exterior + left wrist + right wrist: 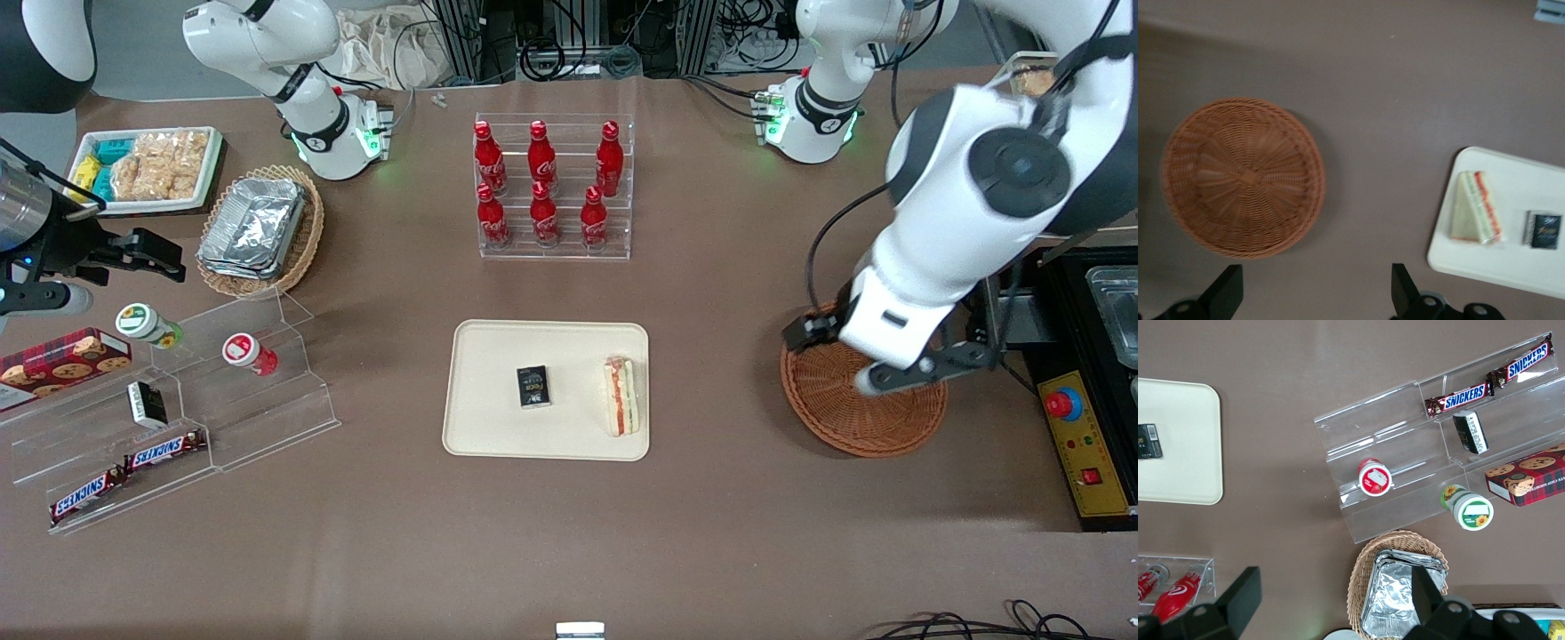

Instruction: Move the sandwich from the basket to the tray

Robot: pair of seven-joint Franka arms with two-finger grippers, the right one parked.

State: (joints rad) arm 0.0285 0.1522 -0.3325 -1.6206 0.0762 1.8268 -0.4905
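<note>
The sandwich point(621, 396) lies on the cream tray point(498, 427), at the tray end toward the working arm, beside a small black packet point(533, 387). The round reddish-brown basket point(867, 427) is empty. My left gripper point(867, 364) hovers over the basket's rim, open and holding nothing. In the left wrist view the open gripper point(1315, 283) is over bare table between the empty basket point(1245, 177) and the tray point(1531, 267), which bears the sandwich point(1477, 217) and the packet point(1543, 230).
A clear rack of red bottles point(553, 187) stands farther from the front camera than the tray. An oval wicker basket with foil containers point(262, 229), a white snack tray point(151, 167) and a clear stepped shelf point(178, 418) lie toward the parked arm's end. A yellow control box point(1080, 444) sits beside the basket.
</note>
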